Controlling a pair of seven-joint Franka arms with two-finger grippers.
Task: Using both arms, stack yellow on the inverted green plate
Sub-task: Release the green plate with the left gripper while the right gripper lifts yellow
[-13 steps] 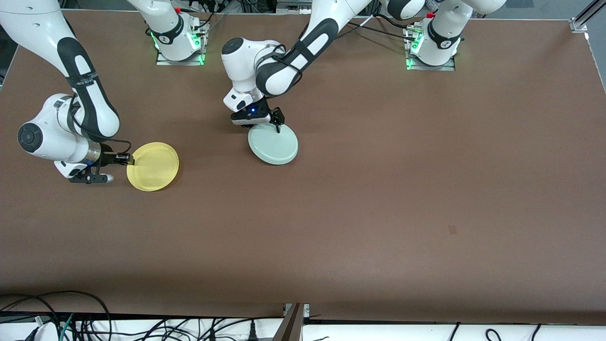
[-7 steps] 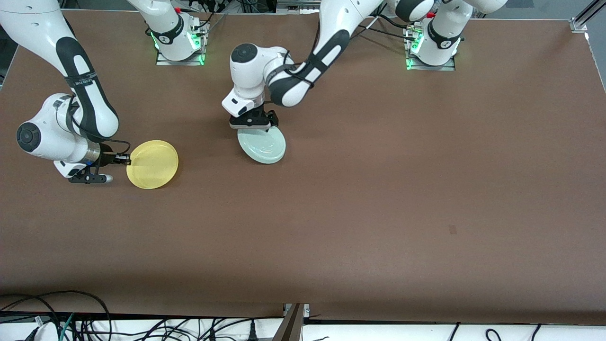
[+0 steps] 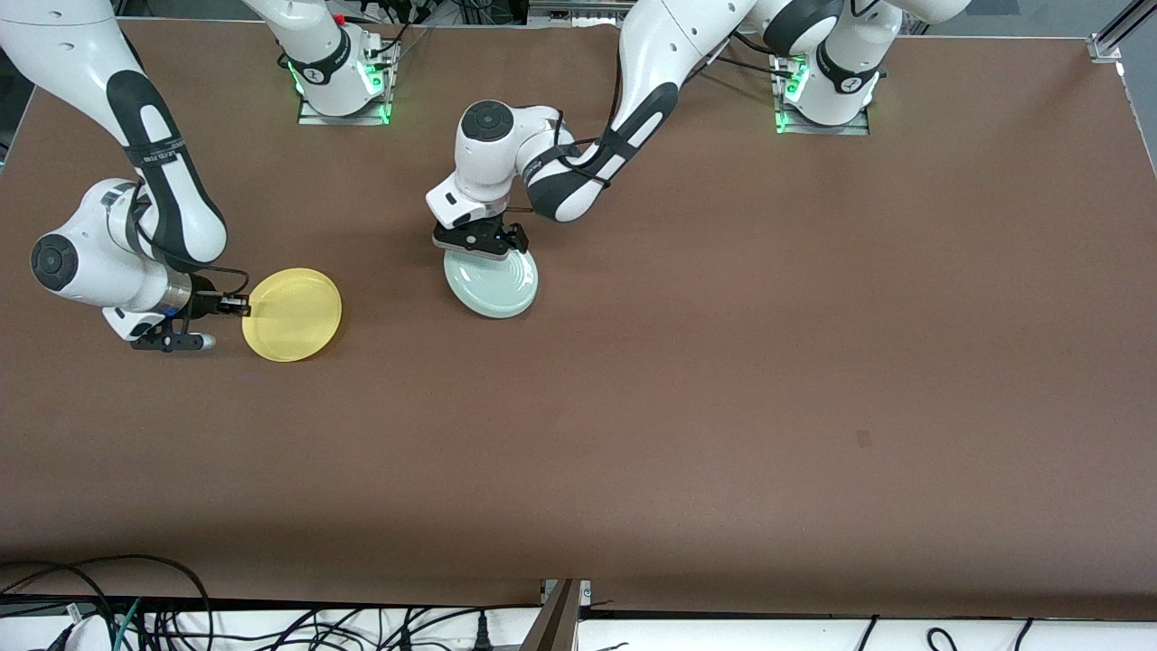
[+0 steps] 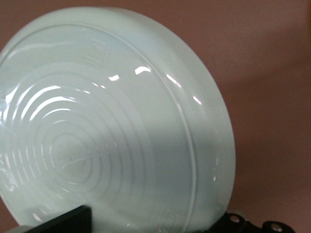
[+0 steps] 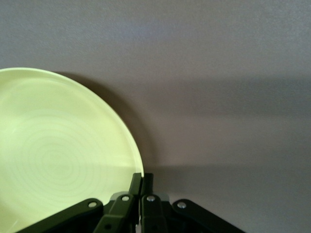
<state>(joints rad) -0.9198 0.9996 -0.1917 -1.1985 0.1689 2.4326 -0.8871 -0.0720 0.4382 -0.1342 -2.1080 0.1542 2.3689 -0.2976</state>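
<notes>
The pale green plate is turned with its ringed underside up, tilted, against my open left gripper at the middle of the table. In the left wrist view the ringed underside of the green plate fills the frame, and the gripper's fingertips show at the bottom edge. The yellow plate is held by its rim, flat, in my right gripper toward the right arm's end of the table. In the right wrist view my right gripper is shut on the rim of the yellow plate.
The brown table carries nothing else. Cables hang along the table's edge nearest the front camera. The arm bases stand at the edge farthest from it.
My left gripper has moved the green plate toward the right arm's end and rotated it. The right gripper and yellow plate have barely moved.
</notes>
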